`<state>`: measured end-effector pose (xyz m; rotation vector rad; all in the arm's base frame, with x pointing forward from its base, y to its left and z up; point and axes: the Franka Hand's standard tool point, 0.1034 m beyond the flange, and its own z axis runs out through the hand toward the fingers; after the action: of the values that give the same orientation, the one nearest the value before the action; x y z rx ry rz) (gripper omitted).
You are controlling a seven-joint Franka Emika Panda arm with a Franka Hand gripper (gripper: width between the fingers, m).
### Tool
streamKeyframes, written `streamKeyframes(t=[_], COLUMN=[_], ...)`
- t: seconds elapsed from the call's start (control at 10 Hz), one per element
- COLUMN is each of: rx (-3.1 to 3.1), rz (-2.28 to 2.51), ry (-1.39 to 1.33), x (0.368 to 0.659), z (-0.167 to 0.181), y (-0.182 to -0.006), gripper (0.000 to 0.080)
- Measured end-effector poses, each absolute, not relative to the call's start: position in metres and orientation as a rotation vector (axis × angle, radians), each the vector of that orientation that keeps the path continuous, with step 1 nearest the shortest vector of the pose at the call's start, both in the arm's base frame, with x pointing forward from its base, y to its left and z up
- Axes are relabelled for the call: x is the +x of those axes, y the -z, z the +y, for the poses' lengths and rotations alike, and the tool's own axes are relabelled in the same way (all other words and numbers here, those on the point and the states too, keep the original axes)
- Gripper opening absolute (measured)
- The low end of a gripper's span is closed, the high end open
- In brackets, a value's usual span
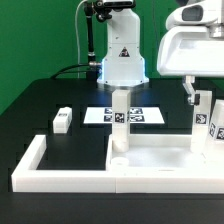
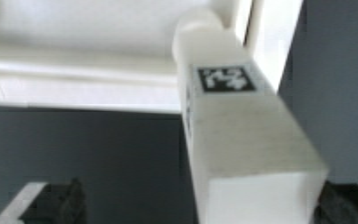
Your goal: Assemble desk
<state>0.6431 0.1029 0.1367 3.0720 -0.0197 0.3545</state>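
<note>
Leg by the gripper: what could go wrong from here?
1. The open gripper hangs close to the upright leg; a sideways move could knock it over.
2. In the wrist view the leg sits nearer one finger, so closing may shove it askew on the tabletop.

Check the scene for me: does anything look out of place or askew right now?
Two things: a loose leg lies on the black table at the exterior view's left, apart from the tabletop, and another leg leans tilted at the view's right edge. The upright leg stands straight at the tabletop's corner; nothing looks damaged.
</note>
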Motion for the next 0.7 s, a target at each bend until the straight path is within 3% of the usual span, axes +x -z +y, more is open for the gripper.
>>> streamKeyframes(t=[0.3, 0.7], rx=[3.076, 3.073], rz=[-0.043, -0.146], ry=[-0.089, -0.129], x=[0.6441, 0.6460], z=[0.0976, 0.0979], y=[-0.1344, -0.1304], gripper=[0.0649, 0.0612])
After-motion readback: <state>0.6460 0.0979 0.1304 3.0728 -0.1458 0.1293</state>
